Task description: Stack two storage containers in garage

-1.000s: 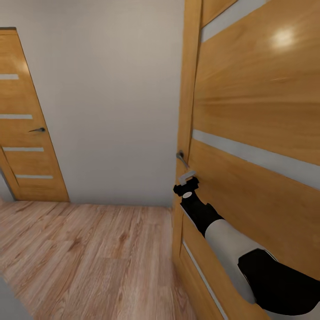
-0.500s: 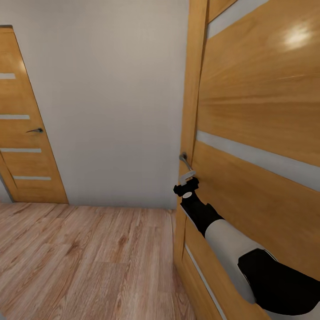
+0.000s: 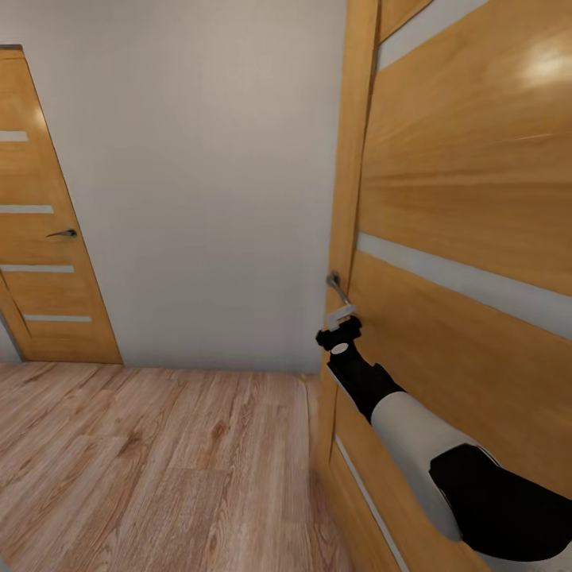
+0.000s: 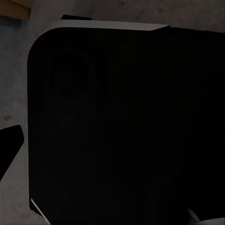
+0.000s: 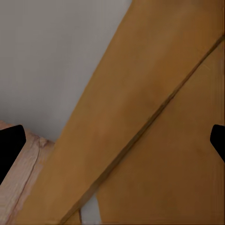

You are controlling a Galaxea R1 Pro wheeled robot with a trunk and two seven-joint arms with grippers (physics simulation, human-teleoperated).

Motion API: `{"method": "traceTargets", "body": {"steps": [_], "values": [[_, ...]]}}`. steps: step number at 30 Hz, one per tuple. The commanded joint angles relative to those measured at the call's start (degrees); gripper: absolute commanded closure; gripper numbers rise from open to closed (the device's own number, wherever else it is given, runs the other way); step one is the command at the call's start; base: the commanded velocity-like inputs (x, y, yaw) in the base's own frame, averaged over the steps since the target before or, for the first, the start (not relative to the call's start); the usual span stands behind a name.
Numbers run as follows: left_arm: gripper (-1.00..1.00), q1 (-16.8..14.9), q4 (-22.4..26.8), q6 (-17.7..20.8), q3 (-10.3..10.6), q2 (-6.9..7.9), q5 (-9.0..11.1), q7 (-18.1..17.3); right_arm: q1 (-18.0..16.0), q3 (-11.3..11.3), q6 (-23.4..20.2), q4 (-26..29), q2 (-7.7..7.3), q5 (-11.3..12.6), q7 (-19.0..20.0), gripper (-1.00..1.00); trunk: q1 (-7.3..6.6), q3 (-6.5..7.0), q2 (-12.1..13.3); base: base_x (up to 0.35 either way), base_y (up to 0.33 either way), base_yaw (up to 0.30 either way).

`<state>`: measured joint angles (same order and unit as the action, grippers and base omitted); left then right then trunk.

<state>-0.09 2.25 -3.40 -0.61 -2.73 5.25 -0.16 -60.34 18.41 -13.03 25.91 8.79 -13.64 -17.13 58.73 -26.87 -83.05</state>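
- Step in hand, by the look of it: opening the orange door (image 3: 469,199) on the right of the hallway, on the way to the garage.
- Right pincer (image 3: 340,324) spread wide, just under the metal door handle (image 3: 338,287) and very near it; contact too fine to judge from the head view.
- In the right wrist view, only the two black fingertips (image 5: 10,143) at the far edges, with the door frame (image 5: 126,117) running aslant between them.
- Left pincer (image 4: 112,140) facing a dark rounded body close up; wide or narrow, cannot tell.
- Whereabouts of the two storage containers: cannot tell from here. Wood plank floor (image 3: 159,461), white wall (image 3: 199,175) and a second orange door (image 3: 40,238) at the left, so not the garage.
- To do it well: raise the fingers level with the lever, one either side, before closing.
- Close fully, then press down near the lever's free end, where less force is needed.
- Move door and base together, keeping the forearm off the panel.
- Likely risk: fingers sliding off the thin lever if closed too near its tip.
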Motion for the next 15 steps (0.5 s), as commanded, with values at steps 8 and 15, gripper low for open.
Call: {"method": "traceTargets", "body": {"steps": [8, 15], "values": [[-1.0, 0.03, 0.03, -0.12, -0.04, 0.01, 0.55, -0.03, -0.04, -0.22, -0.62, 0.01, -3.39, -0.96, -0.7, -1.0, 0.0, -0.06, -0.03, 0.0, 0.0, 0.0], [-1.0, 0.0, 0.03, -0.12, -0.05, -0.03, 0.55, -0.04, -0.05, -0.5, -0.26, 0.01, -8.38, -0.88, -0.72, -1.0, 0.0, -0.06, -0.03, 0.0, 0.0, 0.0]]}}
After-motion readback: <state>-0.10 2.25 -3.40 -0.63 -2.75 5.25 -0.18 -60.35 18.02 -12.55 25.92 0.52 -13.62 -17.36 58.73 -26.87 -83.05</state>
